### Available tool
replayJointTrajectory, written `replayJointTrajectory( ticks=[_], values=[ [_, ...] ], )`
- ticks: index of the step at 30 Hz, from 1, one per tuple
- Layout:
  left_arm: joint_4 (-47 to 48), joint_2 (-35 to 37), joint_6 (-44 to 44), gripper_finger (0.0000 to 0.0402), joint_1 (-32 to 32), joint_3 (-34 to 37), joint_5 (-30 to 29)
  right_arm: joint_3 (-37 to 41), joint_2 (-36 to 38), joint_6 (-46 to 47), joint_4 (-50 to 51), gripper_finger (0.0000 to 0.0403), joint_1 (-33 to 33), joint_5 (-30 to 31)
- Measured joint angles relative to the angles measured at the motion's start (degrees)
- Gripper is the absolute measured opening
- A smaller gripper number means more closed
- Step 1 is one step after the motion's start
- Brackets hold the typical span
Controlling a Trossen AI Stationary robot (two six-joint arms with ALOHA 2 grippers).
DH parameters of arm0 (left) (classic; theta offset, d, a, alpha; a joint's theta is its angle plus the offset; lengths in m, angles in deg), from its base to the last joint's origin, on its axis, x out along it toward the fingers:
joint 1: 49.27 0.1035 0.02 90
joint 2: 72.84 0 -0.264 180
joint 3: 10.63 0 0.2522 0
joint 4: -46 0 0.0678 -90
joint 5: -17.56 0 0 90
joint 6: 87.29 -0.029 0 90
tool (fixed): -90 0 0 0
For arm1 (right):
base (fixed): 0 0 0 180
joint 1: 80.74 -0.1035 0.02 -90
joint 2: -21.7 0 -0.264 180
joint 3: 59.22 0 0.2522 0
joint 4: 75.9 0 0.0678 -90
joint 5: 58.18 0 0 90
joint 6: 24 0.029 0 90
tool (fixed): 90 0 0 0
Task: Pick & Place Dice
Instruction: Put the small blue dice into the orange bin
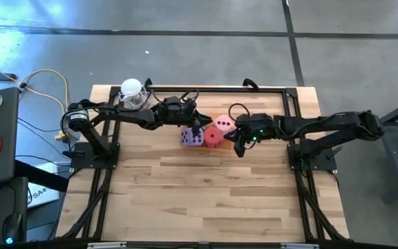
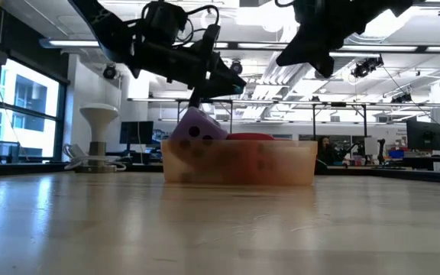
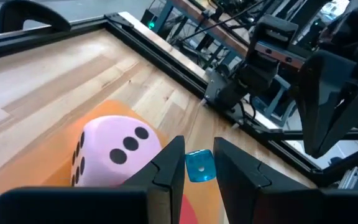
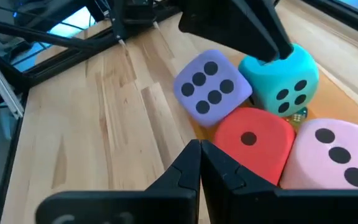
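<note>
High view first, starting at the left side of the counter [image 1: 206, 200]. A clear cup [image 1: 132, 93] with a white round top stands near the back left corner. The left arm goes past the cup toward the middle.

Next comes the purple die [image 1: 191, 137]. It sits at the left end of the orange tray [image 2: 239, 164], with its six dots facing up. In the low view it sticks up over the tray's wall.

The left pincer [image 1: 197, 126] hangs right over the dice, just behind the purple one. Its two fingers stand a little apart, and a small blue cube is held between them. In the left wrist view you can look at the gap and see the small blue cube [image 3: 199, 167] held there. The teal die [image 4: 284, 84] sits under this pincer, touching the purple die. From the right wrist view one dark finger of the left pincer is at the teal die's top, but I cannot tell if it touches.

Then comes the red die [image 1: 214, 137], in the tray beside the purple one, with one dot up. The pink die [image 1: 224, 124] sits just behind and to the right of it, showing three dots.

Last is the right pincer [image 1: 239, 146]. It is up in the air by the right end of the tray, near the red die. Its fingers are pressed together and it holds nothing.
</note>
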Motion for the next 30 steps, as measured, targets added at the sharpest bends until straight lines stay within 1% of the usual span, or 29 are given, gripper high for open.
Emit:
replayJointTrajectory(
  ticks=[10, 14, 16, 19, 26, 28, 30],
  values=[
    [-0.29, -0.22, -1.66, 0.0077, -0.54, -0.01, -0.33, 0.00, -0.45, -1.37, -0.31, 0.0002, -0.16, 1.50],
    [-0.30, -0.22, -5.46, 0.0078, -0.87, -0.01, -0.36, 0.00, -0.45, -2.87, -0.24, 0.0002, -0.16, 2.44],
    [-0.27, -0.22, -7.59, 0.0085, -1.08, -0.01, -0.37, 0.00, -0.45, -3.39, -0.29, 0.0002, -0.10, 2.79],
    [-0.42, -0.90, -10.00, 0.0114, -1.70, -0.01, -1.08, 0.00, -0.45, -4.36, -0.24, 0.0002, 0.30, 2.78],
    [-0.93, -4.93, -10.56, 0.0213, -2.18, 0.04, -0.62, 0.00, -0.45, -4.39, -0.28, 0.0002, 2.37, 2.74],
    [-1.57, -5.20, -10.54, 0.0230, -2.34, 0.06, -0.62, 0.00, -0.45, -4.38, -0.27, 0.0002, 2.65, 2.56],
    [-3.47, -5.20, -11.30, 0.0239, -2.38, 0.06, -0.60, 0.00, -0.45, -4.39, -0.22, 0.0002, 2.64, 2.59]
  ],
)
